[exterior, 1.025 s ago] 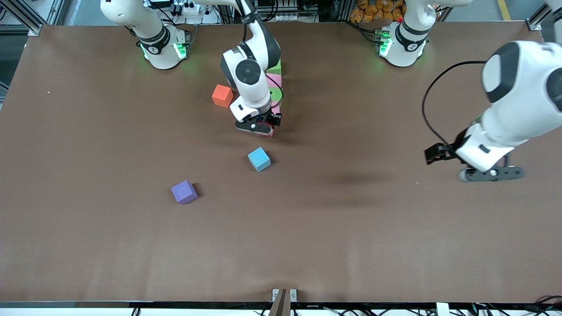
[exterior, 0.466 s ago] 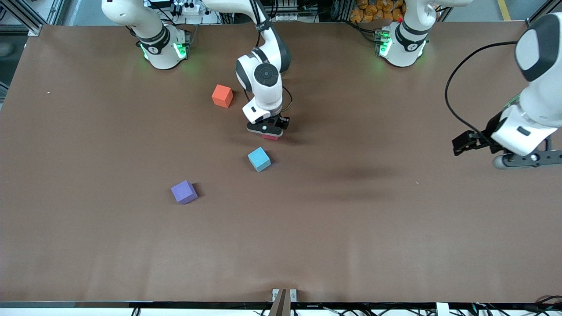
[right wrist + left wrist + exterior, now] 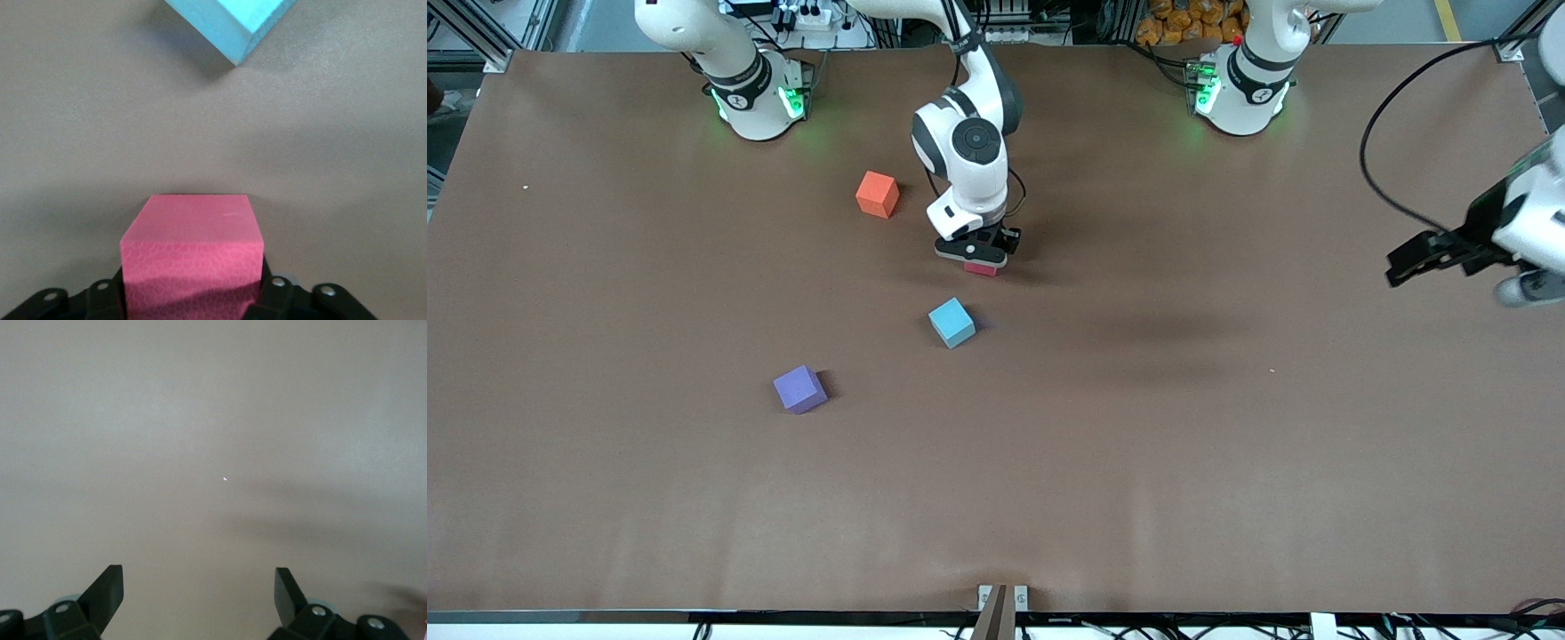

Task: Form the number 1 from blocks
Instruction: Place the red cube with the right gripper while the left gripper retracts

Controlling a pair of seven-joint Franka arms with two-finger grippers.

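My right gripper (image 3: 974, 256) is shut on the red block (image 3: 981, 268), low over the table's middle; the right wrist view shows the red block (image 3: 191, 250) filling the gap between the jaws of that gripper (image 3: 192, 288). The blue block (image 3: 951, 322) lies a little nearer to the front camera, and its corner (image 3: 230, 23) shows ahead of the held block. The orange block (image 3: 877, 194) sits beside the right arm. The purple block (image 3: 799, 389) lies nearest to the camera. My left gripper (image 3: 199, 579) is open over bare table. The green and pink blocks are hidden.
The left arm's hand (image 3: 1528, 283) hangs at the left arm's end of the table, partly cut off by the picture's edge. The brown table (image 3: 1138, 462) shows wide bare room toward the front camera. A small white speck (image 3: 225, 479) lies below the left gripper.
The right gripper has carried the red block a short way toward the left arm's end of the table. The left arm has swung outward toward its own end.
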